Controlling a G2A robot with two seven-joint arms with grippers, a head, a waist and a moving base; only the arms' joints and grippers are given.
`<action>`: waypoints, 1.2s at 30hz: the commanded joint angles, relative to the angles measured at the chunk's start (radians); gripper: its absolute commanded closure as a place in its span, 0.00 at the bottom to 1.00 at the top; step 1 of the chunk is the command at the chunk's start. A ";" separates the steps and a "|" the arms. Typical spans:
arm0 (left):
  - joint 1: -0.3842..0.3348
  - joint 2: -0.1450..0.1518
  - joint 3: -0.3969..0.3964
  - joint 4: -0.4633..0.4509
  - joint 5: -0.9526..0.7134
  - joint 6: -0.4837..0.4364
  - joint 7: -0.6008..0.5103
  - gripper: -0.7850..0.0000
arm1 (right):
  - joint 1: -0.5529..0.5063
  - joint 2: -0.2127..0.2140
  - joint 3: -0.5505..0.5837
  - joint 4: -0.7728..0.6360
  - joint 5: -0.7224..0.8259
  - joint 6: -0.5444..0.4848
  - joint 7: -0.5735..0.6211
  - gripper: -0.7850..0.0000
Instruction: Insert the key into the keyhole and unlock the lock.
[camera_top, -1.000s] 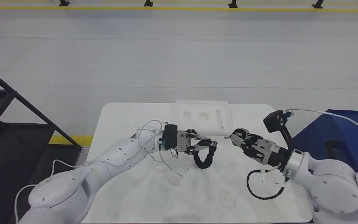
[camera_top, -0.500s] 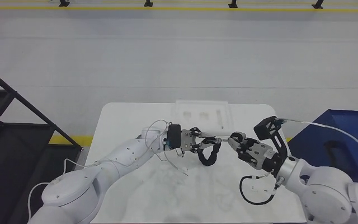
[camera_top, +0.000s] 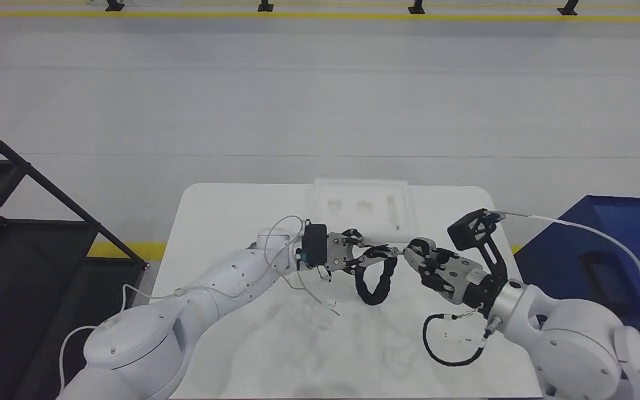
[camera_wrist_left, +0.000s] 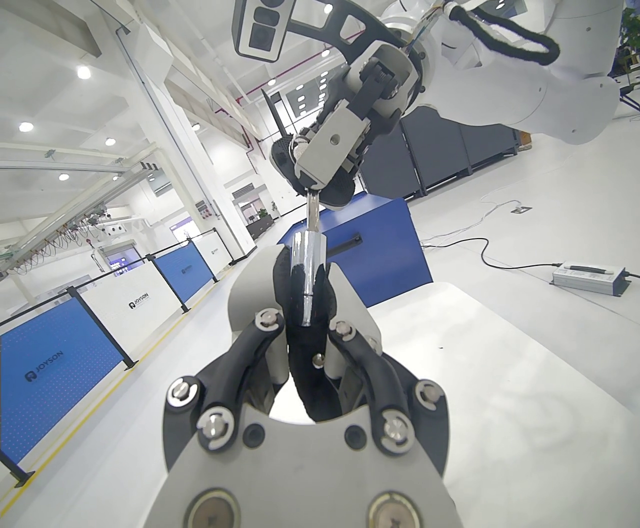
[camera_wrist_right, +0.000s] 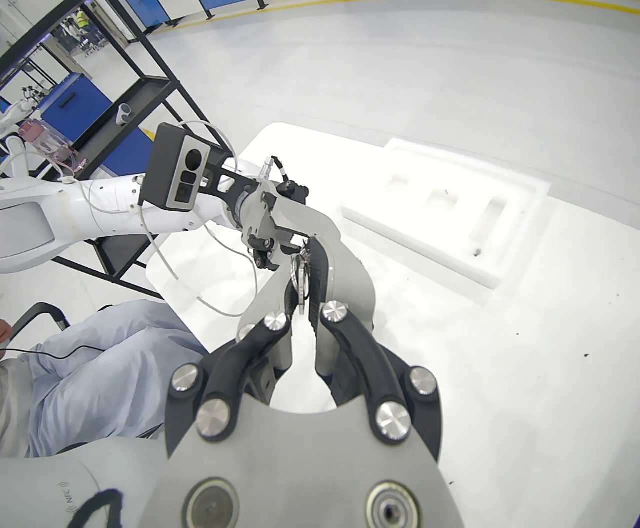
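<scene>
Two grippers met in the air above the far half of the table (camera_top: 230, 335), just on the near side of a white foam tray (camera_top: 365, 207) lying at the far edge. The left gripper (camera_wrist_left: 304, 280) was closed on the lock (camera_wrist_left: 309, 260), its jaws clamping the chrome barrel across its sides, while the black cable loop (camera_top: 375, 285) hung down toward the table. The right gripper (camera_wrist_right: 304, 272) was pinched shut on the key (camera_wrist_left: 313, 212), taking it by the flat bow so that the bare blade stuck out past the jaws. In the left wrist view the blade stood in line with the barrel and its tip met the barrel's end face. How deep it sat in the keyhole could not be told.

The barrel looked rigid, dense for its size and slick, so a firm squeeze across its middle seemed the right hold. The cable looked limp and likely to sway, giving no steady purchase. The key looked light, thin and stiff along its length, yet apt to bend or jam if pushed off axis. Gripping the bow's flat faces seemed best for turning it without slip.
</scene>
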 joint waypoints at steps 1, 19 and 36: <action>0.001 -0.002 0.000 0.001 0.002 0.001 0.001 1.00 | 0.002 0.001 0.003 0.006 0.003 0.003 0.000 1.00; 0.007 0.003 0.000 -0.005 -0.009 0.014 0.014 1.00 | 0.021 0.009 -0.013 0.030 0.025 0.008 0.003 1.00; -0.012 0.014 0.000 -0.007 0.105 0.057 0.057 1.00 | 0.074 0.026 -0.003 0.026 0.095 0.027 0.172 1.00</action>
